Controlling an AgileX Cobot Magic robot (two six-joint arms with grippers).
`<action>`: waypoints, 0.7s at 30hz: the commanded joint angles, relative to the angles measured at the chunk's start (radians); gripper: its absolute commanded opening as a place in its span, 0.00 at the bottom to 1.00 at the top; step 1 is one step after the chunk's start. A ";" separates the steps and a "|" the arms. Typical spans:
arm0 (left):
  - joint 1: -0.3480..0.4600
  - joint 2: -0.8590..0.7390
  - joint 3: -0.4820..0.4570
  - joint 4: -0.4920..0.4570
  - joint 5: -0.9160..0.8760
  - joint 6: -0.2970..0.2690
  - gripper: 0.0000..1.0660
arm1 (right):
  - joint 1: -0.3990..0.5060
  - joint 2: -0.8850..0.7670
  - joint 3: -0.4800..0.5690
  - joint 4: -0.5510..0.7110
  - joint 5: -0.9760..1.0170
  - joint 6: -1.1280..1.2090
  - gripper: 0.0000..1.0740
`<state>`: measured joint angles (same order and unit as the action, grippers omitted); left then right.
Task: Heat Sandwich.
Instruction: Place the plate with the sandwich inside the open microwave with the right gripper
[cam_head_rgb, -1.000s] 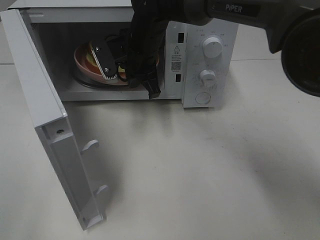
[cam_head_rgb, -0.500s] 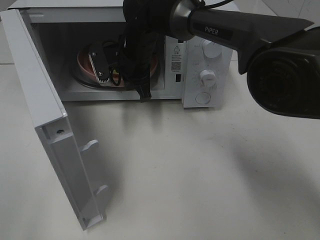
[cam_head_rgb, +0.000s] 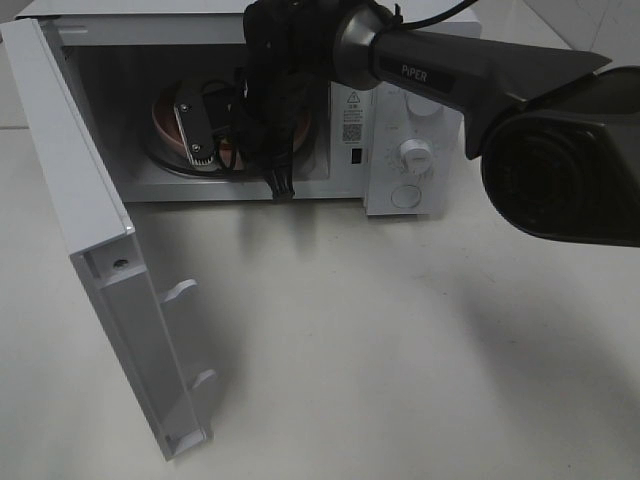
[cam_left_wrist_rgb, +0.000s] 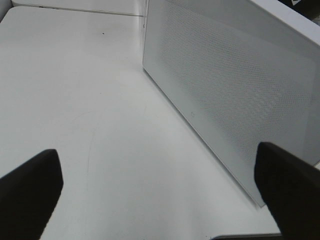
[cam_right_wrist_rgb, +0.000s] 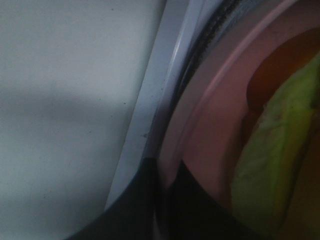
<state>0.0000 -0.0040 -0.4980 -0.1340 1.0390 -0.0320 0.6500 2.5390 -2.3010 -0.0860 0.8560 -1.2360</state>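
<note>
Right gripper (cam_right_wrist_rgb: 164, 175) pinches the rim of the pink plate (cam_right_wrist_rgb: 200, 120) inside the microwave (cam_head_rgb: 385, 175). The sandwich (cam_right_wrist_rgb: 272, 150) on it looks soft, light and loosely stacked: better carried by the plate, level.

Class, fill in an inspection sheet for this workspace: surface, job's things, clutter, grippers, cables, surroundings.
Surface: white table.
Job's things: sandwich on pink plate, inside the microwave; door swung open.
Clutter: nothing seen.
Grippers: right gripper, fingers shut on the plate's rim; left gripper open, holding nothing.
Cables: black cable hanging at the right arm's wrist, in the microwave opening.
Surroundings: nothing seen.
</note>
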 joint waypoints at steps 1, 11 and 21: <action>-0.003 -0.026 0.003 0.003 -0.016 -0.003 0.93 | 0.000 0.003 -0.004 -0.014 -0.013 0.049 0.07; -0.003 -0.026 0.003 0.003 -0.016 -0.003 0.93 | 0.003 0.003 -0.004 -0.022 -0.016 0.110 0.49; -0.003 -0.026 0.003 0.003 -0.016 -0.003 0.93 | 0.003 -0.026 0.014 0.022 -0.014 0.144 0.74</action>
<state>0.0000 -0.0040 -0.4980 -0.1340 1.0390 -0.0320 0.6500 2.5360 -2.2960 -0.0720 0.8410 -1.1120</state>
